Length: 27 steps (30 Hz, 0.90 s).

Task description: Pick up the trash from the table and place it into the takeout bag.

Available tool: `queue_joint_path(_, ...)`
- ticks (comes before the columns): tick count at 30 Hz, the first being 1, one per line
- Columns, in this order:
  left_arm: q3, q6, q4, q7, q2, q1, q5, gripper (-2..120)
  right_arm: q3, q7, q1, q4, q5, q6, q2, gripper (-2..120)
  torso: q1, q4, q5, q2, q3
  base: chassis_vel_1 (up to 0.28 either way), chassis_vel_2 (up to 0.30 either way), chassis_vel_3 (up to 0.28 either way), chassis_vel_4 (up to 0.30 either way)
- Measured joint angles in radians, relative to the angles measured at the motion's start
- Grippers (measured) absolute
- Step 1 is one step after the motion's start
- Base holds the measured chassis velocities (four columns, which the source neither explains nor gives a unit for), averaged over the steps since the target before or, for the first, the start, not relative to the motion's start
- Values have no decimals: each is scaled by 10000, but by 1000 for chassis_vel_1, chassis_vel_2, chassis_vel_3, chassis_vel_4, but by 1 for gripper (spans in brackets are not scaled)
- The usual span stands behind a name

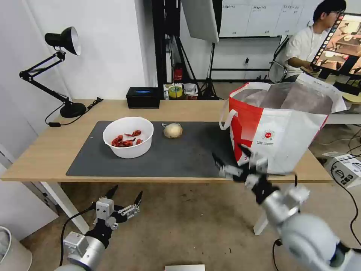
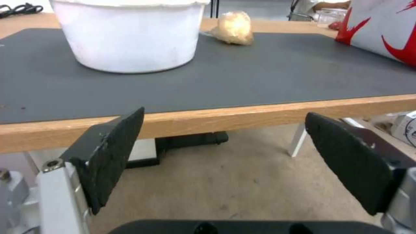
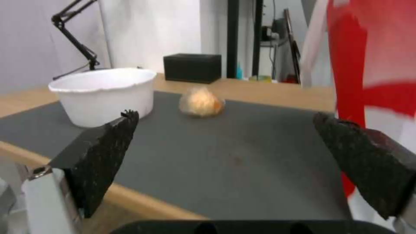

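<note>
I see: white wall (image 1: 113, 45) behind; black desk lamp (image 1: 62, 41) and black rectangular box (image 1: 143, 97) at the back; tan floor (image 1: 188, 226) below; black tripod stands (image 1: 188, 64); white cardboard box (image 1: 348, 169) on the floor.

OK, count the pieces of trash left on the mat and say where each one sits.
2. The bowl of red shells stands on the mat's left half; the tan lump lies just right of it, near the mat's far edge. The bag might hide others.

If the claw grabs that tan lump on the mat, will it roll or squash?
The tan lump looks rounded, so a nudge may roll it across the mat. Its crinkly clear wrap suggests it is light and probably slippery and squashable.
</note>
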Motion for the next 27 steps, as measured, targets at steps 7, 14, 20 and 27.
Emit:
queue_joint_path(7, 119, -51, 211, 5, 4, -136, 5, 100, -171, 121, -1292, -572, -1167, 667, 1061, 100, 0, 0, 0, -1, 0, 0, 0, 0, 0)
queue_joint_path(14, 245, -75, 415, 15, -4, -221, 21, 100, -355, 141, -1501, -1337, -1589, 1007, 1719, 100, 1, 2, 0, -1, 0, 0, 0, 0, 0)
queue_joint_path(20, 257, -95, 476, 32, -10, -229, 44, 100, -409, 141, -1468, -1526, -1607, 1045, 1818, 100, 1, 2, 0, -1, 1, 0, 0, 0, 0)
queue_joint_path(27, 235, -101, 478, 35, 12, -222, 45, 100, -475, 136, -1442, -1658, -1647, 1056, 1888, 100, 2, 1, 1, -1, 0, 0, 0, 0, 0)
